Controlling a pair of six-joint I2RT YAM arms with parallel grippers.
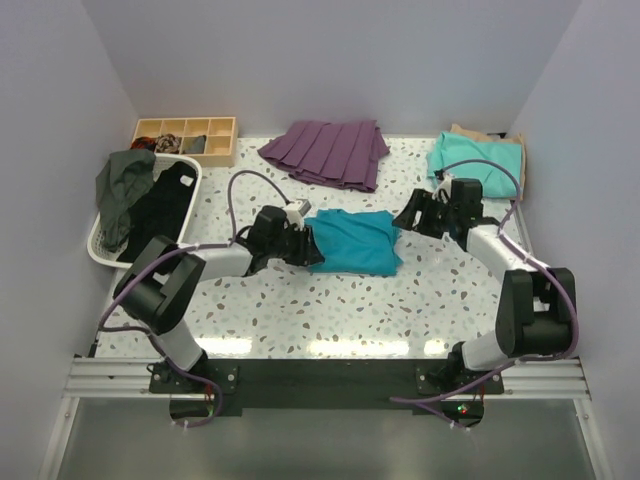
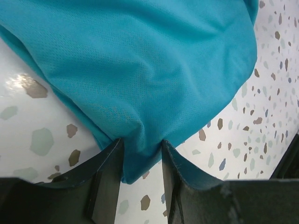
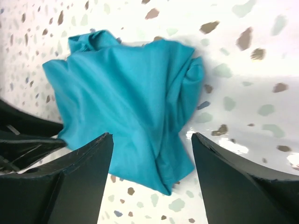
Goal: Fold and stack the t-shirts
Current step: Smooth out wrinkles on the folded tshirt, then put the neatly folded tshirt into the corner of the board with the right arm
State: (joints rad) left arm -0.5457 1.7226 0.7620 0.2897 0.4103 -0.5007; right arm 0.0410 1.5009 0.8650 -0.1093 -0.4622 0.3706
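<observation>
Left gripper [image 2: 140, 158] part open at teal t-shirt [image 1: 352, 240] mid-table, right gripper [image 3: 152, 158] spread wide beside it, purple pleated skirt [image 1: 328, 152] at far edge, mint t-shirt [image 1: 470, 160] far-right corner

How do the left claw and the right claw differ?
The left claw is part open at an edge of the teal t-shirt; the right claw holds nothing. The left claw's jaws stand narrow on fabric, the right claw's wide apart. The left claw sits at the shirt's left side, the right claw at its right. Both face that shirt.

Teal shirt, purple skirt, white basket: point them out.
teal shirt [image 1: 352, 240], top view, middle of the fabric.
purple skirt [image 1: 328, 150], top view, central pleats.
white basket [image 1: 96, 250], top view, near rim.
</observation>
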